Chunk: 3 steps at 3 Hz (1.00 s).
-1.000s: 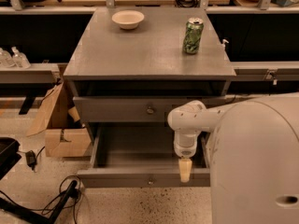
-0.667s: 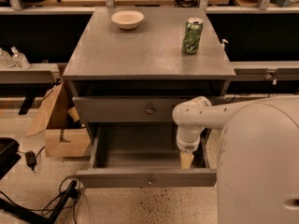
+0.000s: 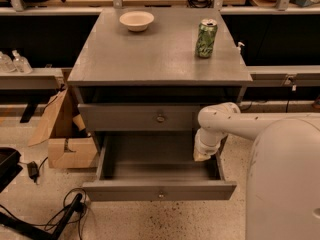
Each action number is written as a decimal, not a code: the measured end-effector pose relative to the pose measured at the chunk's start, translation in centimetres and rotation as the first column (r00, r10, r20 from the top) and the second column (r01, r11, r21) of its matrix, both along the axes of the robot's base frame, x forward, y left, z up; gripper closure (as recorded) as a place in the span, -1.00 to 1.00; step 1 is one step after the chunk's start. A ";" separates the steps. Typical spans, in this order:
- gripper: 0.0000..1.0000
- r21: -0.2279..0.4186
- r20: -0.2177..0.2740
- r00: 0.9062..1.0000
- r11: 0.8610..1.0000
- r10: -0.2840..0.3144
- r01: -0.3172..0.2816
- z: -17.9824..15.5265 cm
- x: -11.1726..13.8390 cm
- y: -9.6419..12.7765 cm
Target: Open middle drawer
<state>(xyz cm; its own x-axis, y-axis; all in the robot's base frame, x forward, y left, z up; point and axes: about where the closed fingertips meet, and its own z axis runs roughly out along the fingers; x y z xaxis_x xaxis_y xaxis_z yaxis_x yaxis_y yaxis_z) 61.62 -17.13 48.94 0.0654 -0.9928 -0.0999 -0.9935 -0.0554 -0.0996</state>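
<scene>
The white arm (image 3: pixel 235 124) reaches in from the robot's body at the lower right, runs leftward to a rounded joint in front of the cabinet's right side, then bends straight down. The gripper (image 3: pixel 202 157) points downward at the end of it, just inside the right wall of the middle drawer (image 3: pixel 125 190). Only its pale tip shows, and whether it is released or clenched cannot be told. The middle drawer stands pulled well out beneath the closed upper drawer (image 3: pixel 120 118), its grey inside showing and its small round knob (image 3: pixel 160 194) facing the camera. On the tabletop (image 3: pixel 150 59) stand a green can (image 3: pixel 206 38), its printing too blurred to read, and a pale bowl (image 3: pixel 136 20) well apart from it.
</scene>
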 end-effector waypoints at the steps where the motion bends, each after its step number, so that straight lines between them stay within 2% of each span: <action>1: 1.00 0.054 0.032 0.999 0.998 0.035 -0.037 -2.5 1.4 -0.2; 2: 1.00 0.084 0.091 0.994 0.994 0.064 -0.072 -5.3 1.4 0.1; 3: 1.00 0.078 0.148 0.985 0.992 0.083 -0.095 -7.4 0.5 0.6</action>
<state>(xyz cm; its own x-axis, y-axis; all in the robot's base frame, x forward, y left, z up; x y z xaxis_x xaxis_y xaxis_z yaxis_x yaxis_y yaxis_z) 62.11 -16.55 41.50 0.1729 -0.9708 -0.1662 -0.9597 -0.1281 -0.2500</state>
